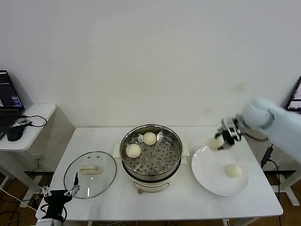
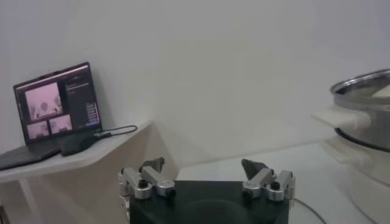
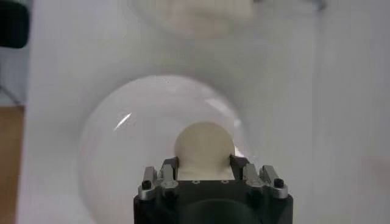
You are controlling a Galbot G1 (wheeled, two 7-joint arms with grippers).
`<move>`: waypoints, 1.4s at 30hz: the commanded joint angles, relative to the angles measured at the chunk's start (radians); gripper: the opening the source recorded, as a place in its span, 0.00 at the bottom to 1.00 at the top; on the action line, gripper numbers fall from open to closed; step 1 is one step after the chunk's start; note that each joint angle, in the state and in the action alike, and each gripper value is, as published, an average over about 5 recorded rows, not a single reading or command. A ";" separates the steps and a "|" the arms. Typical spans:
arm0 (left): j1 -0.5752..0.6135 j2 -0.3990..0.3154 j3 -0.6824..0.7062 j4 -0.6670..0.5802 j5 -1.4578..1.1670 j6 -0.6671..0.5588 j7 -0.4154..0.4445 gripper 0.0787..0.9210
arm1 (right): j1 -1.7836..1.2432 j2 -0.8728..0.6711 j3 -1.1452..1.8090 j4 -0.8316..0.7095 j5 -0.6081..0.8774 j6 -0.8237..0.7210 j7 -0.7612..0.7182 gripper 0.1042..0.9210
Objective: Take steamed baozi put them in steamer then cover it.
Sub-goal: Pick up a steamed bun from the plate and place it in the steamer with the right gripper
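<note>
Baozi number three (image 1: pixel 215 144) sits clenched in the right gripper (image 1: pixel 221 141), lifted over the far left rim of the white plate (image 1: pixel 207 179) on the right side of the desk (image 1: pixel 263 197). The right wrist view shows the jaws pressing the bun at its widest part, one on each flank. Two buns (image 1: pixel 133 150) already lie on the perforated tray of the steamer (image 1: pixel 150 155) at the desk's middle, and one more (image 1: pixel 233 170) waits on the plate. These buns look light, soft and smooth-skinned, so a gentle squeeze across the middle should do; harder pressure would likely dent them. The cover (image 1: pixel 90 174) lies flat at near left, best taken by its cream bar handle. The left gripper (image 1: pixel 59 193) hangs released near it.
</note>
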 commanded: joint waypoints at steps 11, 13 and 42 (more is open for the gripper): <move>0.000 -0.011 -0.017 -0.010 -0.001 -0.001 0.000 0.88 | 0.245 0.440 -0.262 0.019 0.198 0.063 0.106 0.56; 0.000 -0.013 -0.019 -0.011 -0.001 -0.001 0.000 0.88 | 0.222 0.470 -0.280 0.015 0.185 0.090 0.119 0.56; -0.016 -0.037 -0.018 0.006 -0.006 -0.015 -0.003 0.88 | 0.156 0.516 -0.397 0.078 -0.065 0.503 0.104 0.56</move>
